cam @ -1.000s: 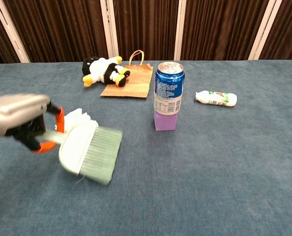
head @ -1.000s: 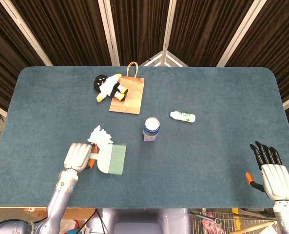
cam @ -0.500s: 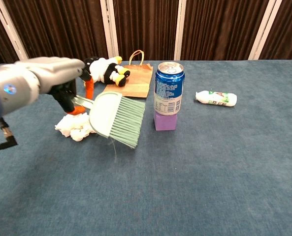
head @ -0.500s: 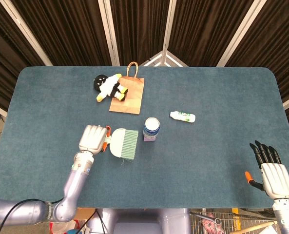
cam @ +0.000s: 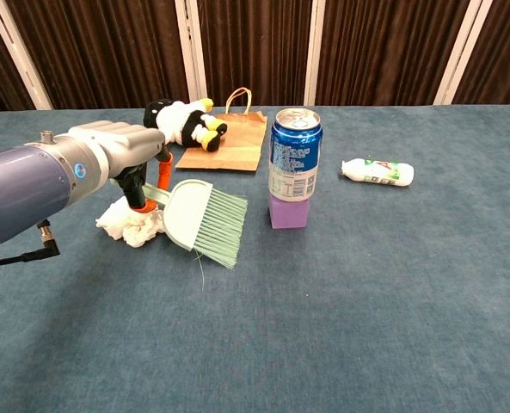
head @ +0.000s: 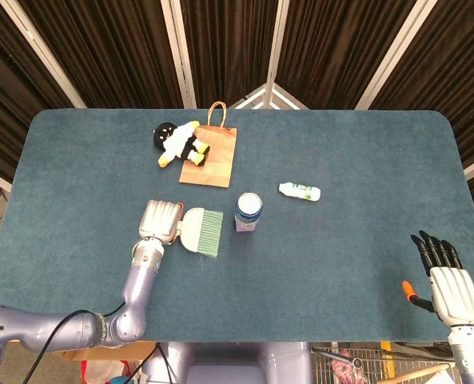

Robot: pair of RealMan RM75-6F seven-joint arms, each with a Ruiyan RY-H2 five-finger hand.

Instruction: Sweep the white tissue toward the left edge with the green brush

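Brush (cam: 205, 221) moved over the table, tissue (cam: 131, 224) beneath left robot hand (cam: 125, 151)

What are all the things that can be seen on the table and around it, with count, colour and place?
green brush: 1, pale green, left of the can, held by its handle, bristles toward the can
white tissue: 1, white, crumpled, just left of the brush head
soda can: 1, blue, upright on the purple block, table middle
purple block: 1, purple, under the can
plastic bottle: 1, white with green label, lying right of the can
paper bag: 1, brown, lying flat at the far side
plush toy: 1, black, white and yellow, lying at the bag's left edge
table: 1, blue-grey cloth top
left hand: 1, silver, gripping the brush handle
right hand: 1, black and silver, near right corner, fingers apart, holding nothing
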